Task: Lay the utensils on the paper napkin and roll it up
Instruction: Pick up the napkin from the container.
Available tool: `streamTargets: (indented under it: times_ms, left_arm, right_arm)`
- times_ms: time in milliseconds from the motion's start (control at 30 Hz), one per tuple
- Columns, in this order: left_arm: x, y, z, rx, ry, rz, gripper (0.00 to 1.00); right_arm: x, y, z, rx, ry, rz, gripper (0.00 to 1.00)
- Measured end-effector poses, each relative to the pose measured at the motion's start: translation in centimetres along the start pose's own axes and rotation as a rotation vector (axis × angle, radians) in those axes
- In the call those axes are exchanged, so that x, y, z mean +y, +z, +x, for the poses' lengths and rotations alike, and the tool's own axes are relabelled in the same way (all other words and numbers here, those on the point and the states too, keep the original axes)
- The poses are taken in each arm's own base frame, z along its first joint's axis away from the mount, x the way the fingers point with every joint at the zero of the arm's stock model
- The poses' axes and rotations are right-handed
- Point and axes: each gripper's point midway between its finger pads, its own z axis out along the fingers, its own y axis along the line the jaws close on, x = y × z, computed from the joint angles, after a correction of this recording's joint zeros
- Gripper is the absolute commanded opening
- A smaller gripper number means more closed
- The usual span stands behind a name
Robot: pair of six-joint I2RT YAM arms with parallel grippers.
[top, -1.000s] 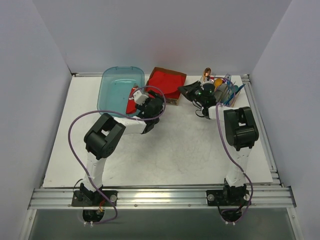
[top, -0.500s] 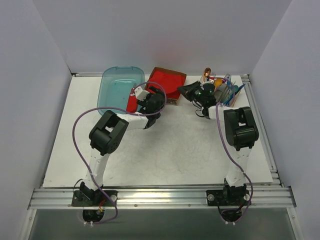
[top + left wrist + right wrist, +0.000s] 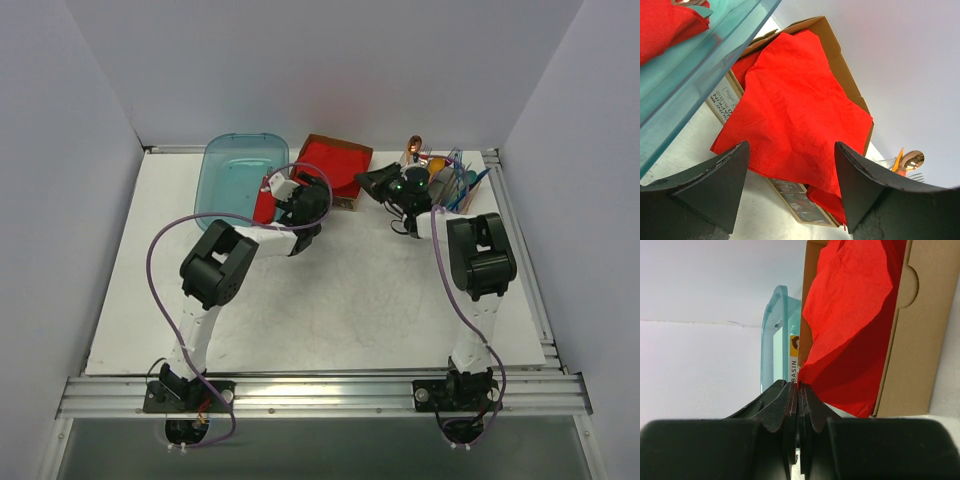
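Swinging its elbow rightward since a second ago, the left arm is now reaching toward the cardboard box, while the right arm is keeping its pose; the white table is carrying everything along its far edge; the teal tray is sitting at the back left, with a crumpled red patch showing at its near right corner, whether inside or beside it I cannot tell; the box is standing just right of the tray, open at the top; the paper napkin is lying askew over the box, its corners hanging past the cardboard sides; the left gripper is hovering close before that sheet with its fingers spread wide, touching nothing; the right gripper is pointing at the box from the other side, its fingers pressed together on the napkin's edge; the utensils are standing bunched at the far right, too small to tell apart; a copper spoon is sticking up beside them.
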Motion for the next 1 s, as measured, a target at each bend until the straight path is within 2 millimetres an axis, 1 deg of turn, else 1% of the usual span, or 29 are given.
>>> streamTargets:
  times_ms: [133, 267, 500, 733, 833, 1000]
  left_arm:
    - [0.6, -0.1, 0.1, -0.002, -0.008, -0.014, 0.77]
    - [1.7, -0.5, 0.1, -0.005, -0.001, -0.042, 0.77]
    - [1.9, -1.4, 0.0, -0.012, 0.002, -0.059, 0.77]
    - [1.9, -1.5, 0.1, -0.012, -0.009, -0.07, 0.77]
    - [1.3, -1.3, -0.1, -0.009, -0.031, -0.077, 0.76]
    - [-0.5, -0.6, -0.7, -0.022, -0.075, -0.063, 0.75]
  right_arm:
    - [-0.6, 0.1, 0.2, 0.004, 0.005, 0.009, 0.02]
    - [-0.4, 0.1, 0.1, 0.003, 0.006, 0.004, 0.03]
    - [-0.4, 0.1, 0.1, 0.003, 0.008, 0.004, 0.03]
    - [-0.4, 0.1, 0.2, 0.007, 0.013, 0.003, 0.03]
    - [-0.3, 0.1, 0.2, 0.008, 0.017, 0.002, 0.03]
    - [-0.3, 0.1, 0.3, 0.01, 0.023, 0.001, 0.03]
